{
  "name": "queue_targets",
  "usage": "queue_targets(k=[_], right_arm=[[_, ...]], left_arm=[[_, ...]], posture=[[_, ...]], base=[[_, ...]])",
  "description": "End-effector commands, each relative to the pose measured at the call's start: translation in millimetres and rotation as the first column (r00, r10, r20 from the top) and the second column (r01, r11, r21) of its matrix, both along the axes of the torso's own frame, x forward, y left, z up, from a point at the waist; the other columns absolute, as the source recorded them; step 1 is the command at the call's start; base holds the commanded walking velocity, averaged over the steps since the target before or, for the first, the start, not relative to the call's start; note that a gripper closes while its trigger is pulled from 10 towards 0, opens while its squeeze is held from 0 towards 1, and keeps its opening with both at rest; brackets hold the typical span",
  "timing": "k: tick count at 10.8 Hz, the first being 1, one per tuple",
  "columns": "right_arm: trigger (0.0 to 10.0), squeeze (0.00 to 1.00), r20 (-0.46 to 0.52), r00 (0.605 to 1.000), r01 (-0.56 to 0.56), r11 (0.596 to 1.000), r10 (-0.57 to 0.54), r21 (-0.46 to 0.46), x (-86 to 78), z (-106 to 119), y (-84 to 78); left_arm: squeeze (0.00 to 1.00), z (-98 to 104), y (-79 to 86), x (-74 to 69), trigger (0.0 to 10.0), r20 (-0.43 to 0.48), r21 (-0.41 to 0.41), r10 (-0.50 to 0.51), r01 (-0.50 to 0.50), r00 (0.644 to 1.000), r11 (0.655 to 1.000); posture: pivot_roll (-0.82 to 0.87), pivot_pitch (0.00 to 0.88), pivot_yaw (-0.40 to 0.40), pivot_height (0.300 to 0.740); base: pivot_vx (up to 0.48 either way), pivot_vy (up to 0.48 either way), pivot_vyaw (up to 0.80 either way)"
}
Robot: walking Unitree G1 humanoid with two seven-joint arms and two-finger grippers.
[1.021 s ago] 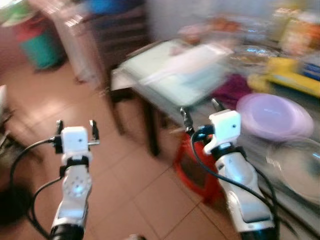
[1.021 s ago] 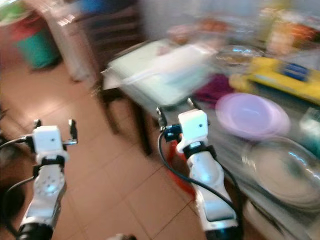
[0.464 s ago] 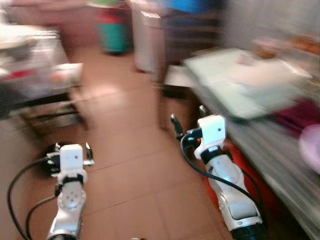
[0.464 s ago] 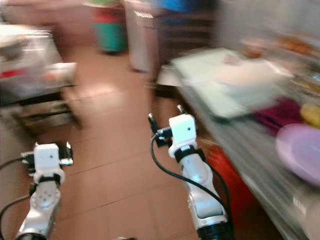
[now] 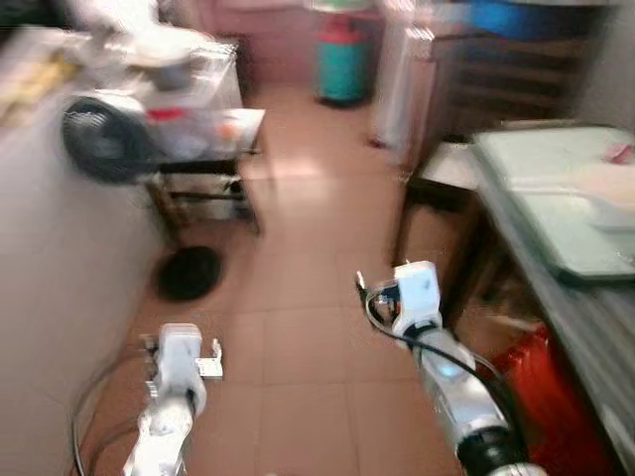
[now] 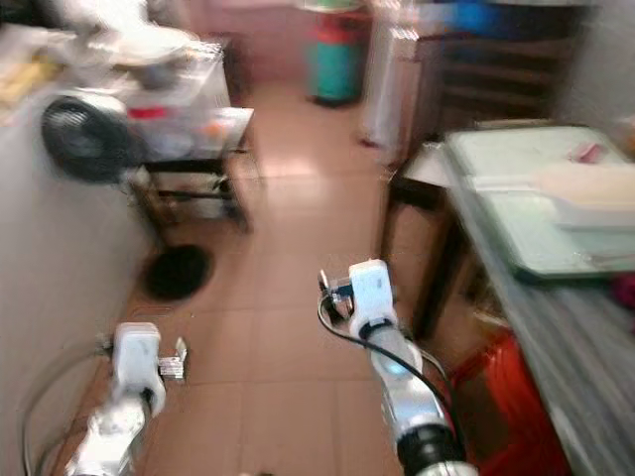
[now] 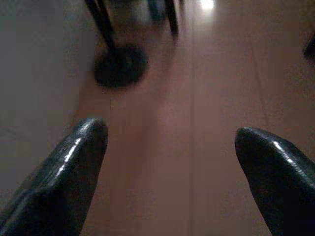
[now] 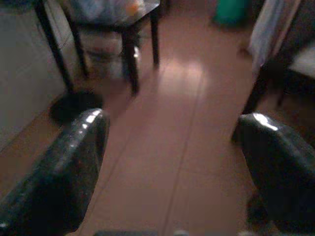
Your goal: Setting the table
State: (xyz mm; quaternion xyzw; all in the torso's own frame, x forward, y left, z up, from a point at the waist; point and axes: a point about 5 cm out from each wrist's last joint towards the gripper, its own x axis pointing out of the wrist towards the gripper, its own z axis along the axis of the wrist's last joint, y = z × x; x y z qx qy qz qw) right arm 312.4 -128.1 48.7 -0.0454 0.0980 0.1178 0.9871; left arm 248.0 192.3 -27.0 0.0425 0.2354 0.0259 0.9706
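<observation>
Table (image 5: 556, 228) just right of open, empty right end effector (image 5: 382, 288)

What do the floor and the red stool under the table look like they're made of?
Floor: looks like glazed terracotta-coloured tile, with faint grout lines and a soft sheen near the far end. Red stool: probably moulded plastic, judging by its uniform bright colour and smooth surface, though blur leaves it uncertain.

My 2 head cameras look forward and down from above my arms, blurred, over a tiled floor (image 5: 298, 327) between a wall on my left and a table (image 6: 556, 297) on my right. Both share a fan (image 5: 104, 139) and its dark round base (image 5: 189, 273). My left wrist camera looks low along its 2 fingers (image 7: 64, 172) at that base (image 7: 120, 66). My right wrist camera faces the same floor (image 8: 172, 147), base (image 8: 74, 105) and a small table's legs (image 8: 132, 64).
</observation>
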Motion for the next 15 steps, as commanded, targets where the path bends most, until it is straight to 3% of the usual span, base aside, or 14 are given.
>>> queue_targets(k=[1,3,5,6,8,11,15], right_arm=[[10.0,0.00,-0.122,0.990,0.076,0.997,-0.073,0.019,-7.7,-24,-15.8],[10.0,0.00,-0.320,0.928,0.177,0.981,-0.191,-0.075,-31.7,-62,-41.2],[10.0,0.00,-0.488,0.849,0.166,0.979,-0.203,-0.118,-58.0,-90,-46.7],[10.0,0.00,-0.491,0.851,0.117,0.979,-0.185,-0.167,-63.6,-94,-45.3],[10.0,0.00,-0.534,0.808,0.156,0.965,-0.248,-0.212,-74.6,-103,-49.2],[10.0,0.00,-0.593,0.761,0.250,0.962,-0.264,-0.107,-80.2,-108,-44.3],[10.0,0.00,-0.636,0.715,0.262,0.955,-0.288,-0.138,-101.6,-120,-57.0]], left_arm=[[0.00,-7,-8.9,-2.7,10.0,-0.053,-0.019,-0.054,0.053,0.997,0.998],[0.00,-24,-17.4,-16.9,10.0,-0.180,-0.013,-0.110,0.109,0.978,0.994],[0.00,-40,-18.5,-35.3,10.0,-0.322,-0.029,-0.115,0.112,0.940,0.993],[0.00,-42,-15.4,-37.9,10.0,-0.342,-0.037,-0.077,0.068,0.936,0.997],[0.00,-48,-6.5,-48.7,10.0,-0.396,-0.038,-0.047,0.035,0.917,0.999],[0.00,-56,3.9,-66.0,10.0,-0.461,-0.011,-0.039,0.039,0.887,0.999],[0.00,-57,5.0,-66.8,10.0,-0.483,-0.006,-0.073,0.081,0.872,0.997]], posture=[[-0.07,0.044,0.030,0.740],[-0.04,0.020,0.010,0.740],[-0.02,0.000,-0.017,0.740],[-0.01,0.000,-0.027,0.740],[0.00,0.000,-0.030,0.740],[0.00,0.000,0.001,0.740],[-0.04,0.000,0.027,0.740]], base=[[0.000,0.000,0.00],[0.000,0.000,0.00],[0.000,0.000,0.00],[0.000,0.000,0.00],[0.000,0.000,0.00],[0.000,0.000,0.00],[0.000,0.000,0.00]])
